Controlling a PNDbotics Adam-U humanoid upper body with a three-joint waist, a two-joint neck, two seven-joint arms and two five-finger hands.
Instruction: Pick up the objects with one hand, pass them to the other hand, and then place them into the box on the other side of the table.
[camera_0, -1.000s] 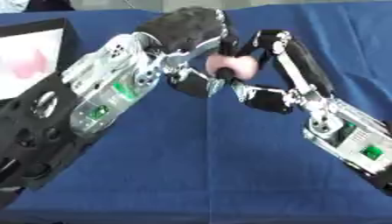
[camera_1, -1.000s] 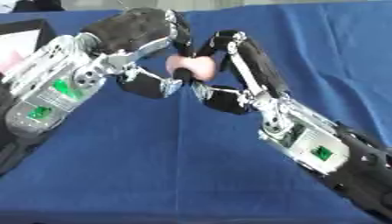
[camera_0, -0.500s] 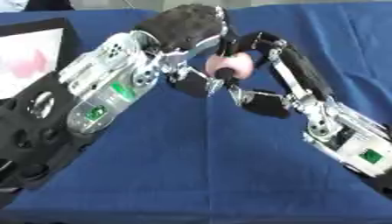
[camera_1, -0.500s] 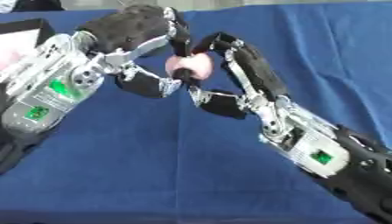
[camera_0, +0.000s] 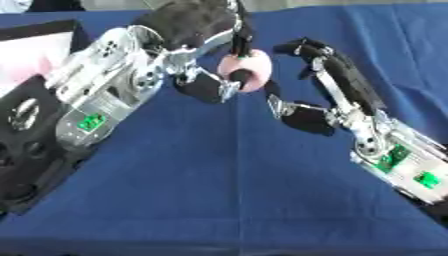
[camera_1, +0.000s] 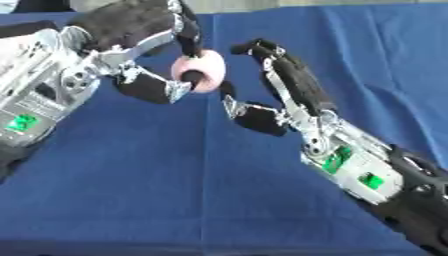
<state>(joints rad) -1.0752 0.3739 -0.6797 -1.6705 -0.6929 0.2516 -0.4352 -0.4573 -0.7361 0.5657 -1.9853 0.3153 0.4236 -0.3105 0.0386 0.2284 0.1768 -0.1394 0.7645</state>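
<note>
A round pink object (camera_0: 248, 70) hangs above the blue table, pinched between the thumb and fingers of my left hand (camera_0: 197, 30). My right hand (camera_0: 328, 87) sits just to the right of it, open, fingers (camera_1: 293, 80) extended and apart from the pink object, thumb (camera_1: 255, 119) below. A box (camera_0: 31, 60) with a black rim and pale inside shows at the left edge, with a pink thing inside it.
The blue tablecloth (camera_0: 219, 190) covers the whole table. My left forearm (camera_0: 105, 100) crosses the left side, my right forearm (camera_0: 398, 160) the lower right.
My right hand has let go of the pink object and drawn back to the right. The left hand now holds it alone.
</note>
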